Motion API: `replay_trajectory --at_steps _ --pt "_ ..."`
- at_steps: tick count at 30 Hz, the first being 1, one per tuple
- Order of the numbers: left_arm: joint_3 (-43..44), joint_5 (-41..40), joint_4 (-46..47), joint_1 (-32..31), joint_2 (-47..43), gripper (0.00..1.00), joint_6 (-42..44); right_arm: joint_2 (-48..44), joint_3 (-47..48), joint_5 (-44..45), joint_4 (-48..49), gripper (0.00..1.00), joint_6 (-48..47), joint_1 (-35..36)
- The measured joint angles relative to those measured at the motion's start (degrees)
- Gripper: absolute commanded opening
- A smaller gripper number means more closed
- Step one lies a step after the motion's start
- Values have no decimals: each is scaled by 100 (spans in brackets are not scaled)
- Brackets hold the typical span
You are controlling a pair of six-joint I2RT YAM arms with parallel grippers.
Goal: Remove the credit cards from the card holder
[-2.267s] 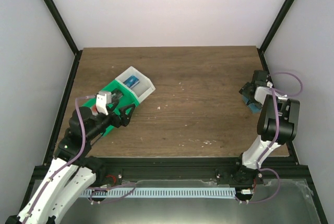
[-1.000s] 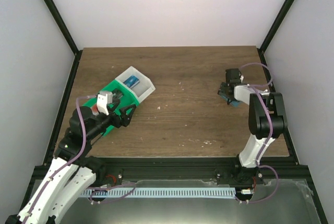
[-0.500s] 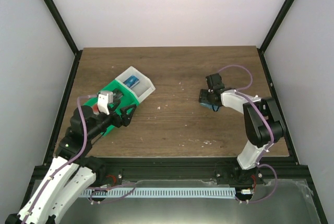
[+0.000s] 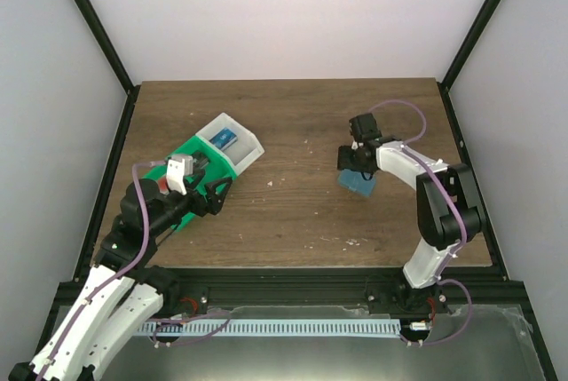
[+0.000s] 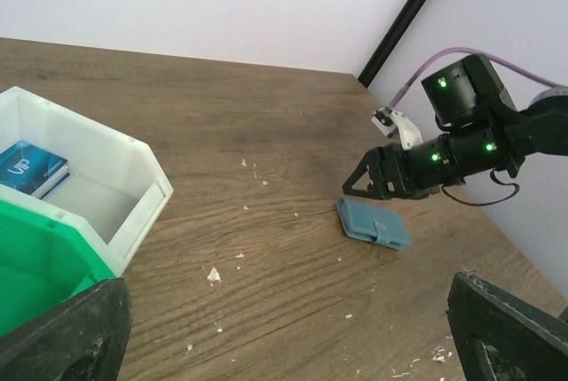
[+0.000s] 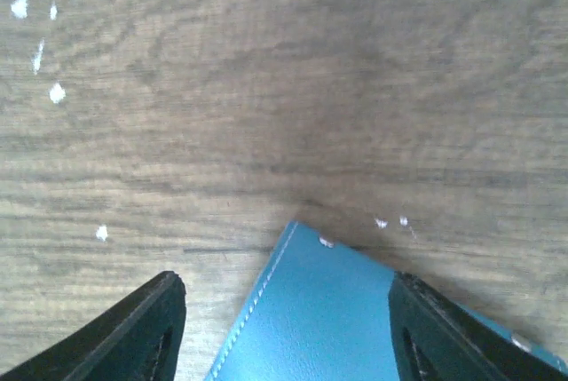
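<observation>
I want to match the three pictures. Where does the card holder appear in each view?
Top external: card holder right of centre, flat on the table.
Left wrist: card holder lower right of centre.
Right wrist: card holder at the bottom edge, only a corner showing.
Shared landmark: the open right gripper, close over it.
</observation>
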Motion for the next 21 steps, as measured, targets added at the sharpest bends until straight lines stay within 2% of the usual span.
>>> replay_trajectory --at_steps 6,13,21 --pt "0 -42 0 2 -13 99 -2 179 168 116 -48 54 -114 -162" --pt "0 -39 0 0 -22 98 -2 199 -46 129 -52 53 -173 -570" --pt "0 -26 -2 2 81 98 0 59 -492 -166 210 53 -173 -638"
